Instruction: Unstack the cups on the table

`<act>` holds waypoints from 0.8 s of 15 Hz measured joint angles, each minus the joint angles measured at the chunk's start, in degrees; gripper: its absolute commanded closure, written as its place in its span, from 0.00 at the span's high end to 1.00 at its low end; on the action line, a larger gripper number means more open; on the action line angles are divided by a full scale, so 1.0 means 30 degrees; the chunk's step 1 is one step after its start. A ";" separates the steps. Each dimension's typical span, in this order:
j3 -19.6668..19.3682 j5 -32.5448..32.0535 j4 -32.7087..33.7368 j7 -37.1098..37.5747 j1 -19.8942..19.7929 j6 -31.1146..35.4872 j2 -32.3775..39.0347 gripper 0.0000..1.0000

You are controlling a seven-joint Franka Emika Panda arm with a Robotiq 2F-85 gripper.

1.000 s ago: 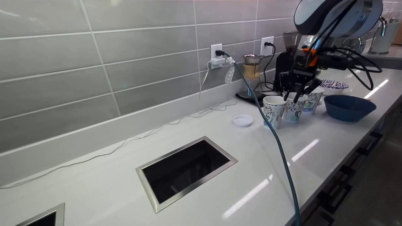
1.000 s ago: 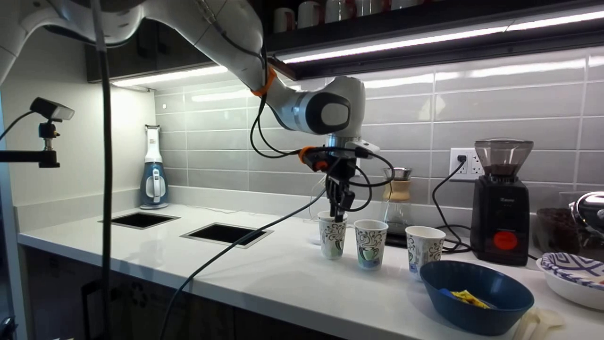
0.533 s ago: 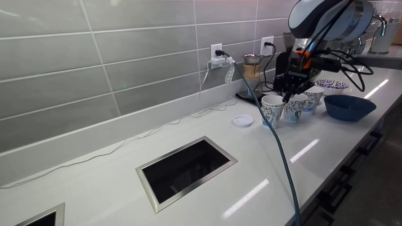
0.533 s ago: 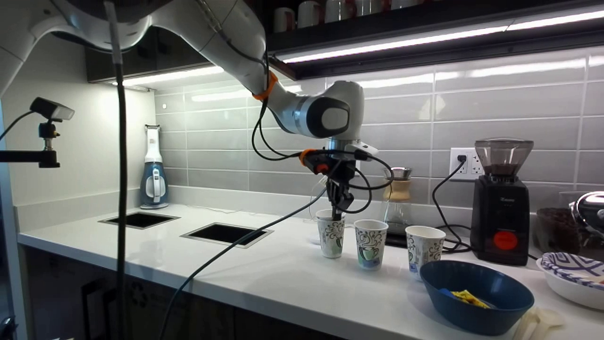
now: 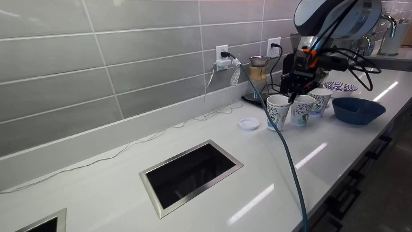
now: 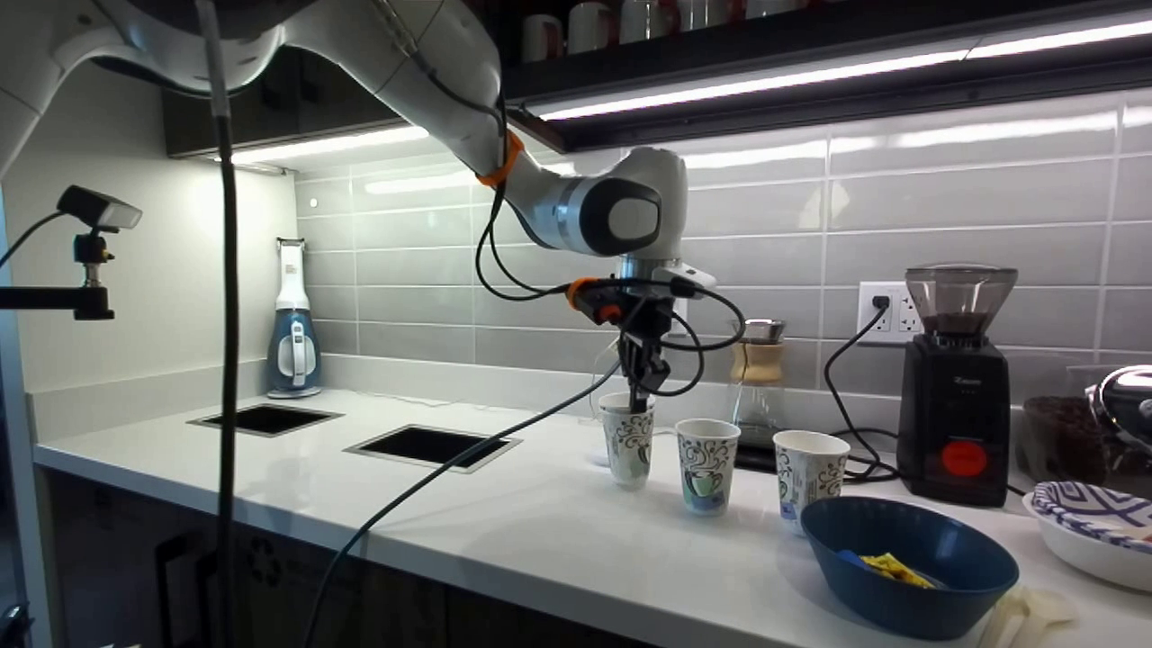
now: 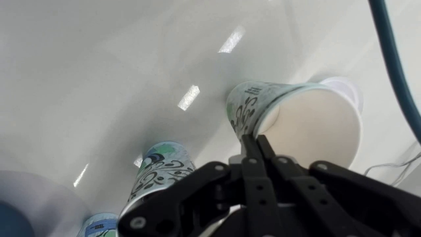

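The cups are white with a teal and dark swirl pattern. A nested stack of cups [image 5: 281, 113] stands at one end of the row, with more than one rim at its top; it also shows in an exterior view [image 6: 628, 452] and the wrist view [image 7: 245, 105]. My gripper [image 7: 256, 136] is shut on the rim wall of the top cup [image 7: 312, 128], one finger inside and one outside. Exterior views show my fingers [image 5: 292, 99] at that rim [image 6: 638, 405]. A middle cup [image 6: 706, 463] and a far cup [image 6: 808, 463] stand upright beside it on the table [image 6: 540, 540].
A dark blue bowl [image 6: 909, 585] holds small packets by the far cup. A patterned white bowl [image 5: 340, 88] is beyond. A white lid [image 5: 248, 123] lies beside the stack. A teal cable [image 5: 289, 154] crosses before the stack. A glass coffee maker [image 6: 759, 378] stands behind.
My fingers have closed from apart onto the top cup's rim. The gripper and stack have shifted slightly left and up in both exterior views. The middle and far cups have not moved.
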 measured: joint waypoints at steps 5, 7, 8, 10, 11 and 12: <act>-0.0051 -0.0118 -0.0090 0.0582 0.0291 -0.2297 -0.1772 0.01; -0.0155 -0.0278 -0.0124 0.1054 0.0262 -0.2942 -0.2419 0.01; -0.0202 -0.0282 -0.0130 0.1065 0.0214 -0.3312 -0.2655 0.01; -0.0311 -0.0251 -0.0130 0.0780 0.0148 -0.3785 -0.2982 0.01; -0.0456 -0.0975 -0.0138 0.1105 0.0149 -0.3662 -0.3088 0.01; -0.0523 -0.1118 -0.0142 0.0981 0.0121 -0.3981 -0.3160 0.01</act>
